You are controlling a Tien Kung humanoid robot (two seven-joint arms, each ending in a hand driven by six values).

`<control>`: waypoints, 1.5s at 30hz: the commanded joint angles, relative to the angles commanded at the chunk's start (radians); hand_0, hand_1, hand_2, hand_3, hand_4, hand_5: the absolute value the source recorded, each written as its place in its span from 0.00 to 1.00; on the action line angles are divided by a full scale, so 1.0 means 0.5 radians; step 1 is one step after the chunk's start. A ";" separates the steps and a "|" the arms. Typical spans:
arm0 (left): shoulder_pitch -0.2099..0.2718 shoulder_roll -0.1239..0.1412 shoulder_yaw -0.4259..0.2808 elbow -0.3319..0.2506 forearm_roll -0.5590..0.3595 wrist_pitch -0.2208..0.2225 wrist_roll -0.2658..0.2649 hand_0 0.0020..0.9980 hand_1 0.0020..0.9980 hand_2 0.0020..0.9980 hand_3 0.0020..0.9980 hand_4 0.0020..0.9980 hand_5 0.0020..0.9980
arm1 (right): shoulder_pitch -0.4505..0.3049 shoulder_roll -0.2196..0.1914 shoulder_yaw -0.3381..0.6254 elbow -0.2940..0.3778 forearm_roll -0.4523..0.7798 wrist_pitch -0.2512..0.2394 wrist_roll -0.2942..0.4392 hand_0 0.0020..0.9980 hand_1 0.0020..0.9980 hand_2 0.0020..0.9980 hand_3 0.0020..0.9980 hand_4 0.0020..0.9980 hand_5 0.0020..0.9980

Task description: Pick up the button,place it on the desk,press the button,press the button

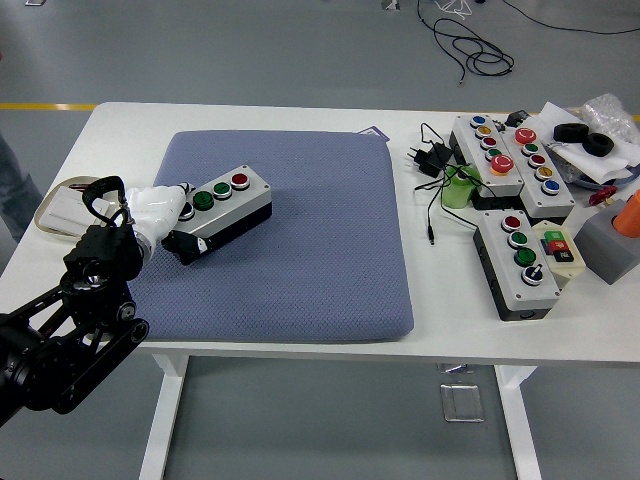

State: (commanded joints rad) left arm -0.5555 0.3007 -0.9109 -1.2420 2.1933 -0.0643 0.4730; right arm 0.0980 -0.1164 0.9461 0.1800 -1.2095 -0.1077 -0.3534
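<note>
While your left hand [165, 208], white-fingered on its black arm, closes around the near end of the grey four-button control box [218, 209], that box sits tilted on the blue-grey padded mat [300, 250] covering the left of the white worktop [250, 115]. Further button boxes [505, 155] and black cables [432, 160] crowd its right side. Beyond lies grey floor with a yellow line [45, 106].

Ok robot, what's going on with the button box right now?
Left robot hand gripping the button box at its near end, on the blue mat. Right arm out of view. Nothing blocking.
</note>
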 joint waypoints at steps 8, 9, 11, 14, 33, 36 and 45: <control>-0.004 0.072 -0.073 -0.005 -0.079 -0.115 -0.575 0.38 0.26 0.18 0.24 0.43 0.00 | 0.002 0.001 0.001 0.000 0.001 0.000 0.000 0.63 0.55 0.62 0.57 0.31 0.24; -0.010 0.084 -0.073 0.004 -0.094 -0.157 -0.666 0.38 0.26 0.18 0.24 0.43 0.00 | 0.002 0.001 -0.001 0.000 0.004 0.000 0.000 0.63 0.55 0.62 0.57 0.31 0.24; -0.032 0.116 -0.046 0.018 -0.086 -0.229 -0.835 0.37 0.27 0.19 0.23 0.47 0.00 | 0.002 0.001 -0.003 0.000 0.006 0.000 -0.001 0.63 0.55 0.62 0.57 0.31 0.24; -0.058 0.152 0.003 0.026 -0.053 -0.292 -1.082 0.37 0.27 0.19 0.23 0.47 0.00 | 0.002 0.001 -0.005 0.000 0.005 0.002 -0.003 0.63 0.55 0.62 0.57 0.31 0.24; -0.067 0.145 0.047 0.079 0.028 -0.135 -1.365 0.38 0.28 0.20 0.24 0.45 0.00 | -0.017 0.000 -0.010 0.000 0.013 0.002 -0.004 0.63 0.55 0.62 0.57 0.31 0.24; -0.070 0.133 0.049 0.115 0.042 -0.103 -1.380 0.38 0.28 0.20 0.24 0.45 0.00 | -0.016 0.001 -0.008 0.000 0.007 0.003 -0.004 0.63 0.55 0.62 0.57 0.31 0.24; -0.143 0.122 0.120 0.293 0.083 0.011 -1.494 0.38 0.28 0.20 0.24 0.46 0.00 | -0.003 0.003 -0.017 0.000 0.007 0.005 -0.005 0.63 0.55 0.62 0.57 0.31 0.24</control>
State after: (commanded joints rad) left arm -0.6269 0.3617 -0.8511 -1.0957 2.2347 -0.0590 -0.2743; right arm 0.0964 -0.1150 0.9375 0.1800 -1.2060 -0.1052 -0.3559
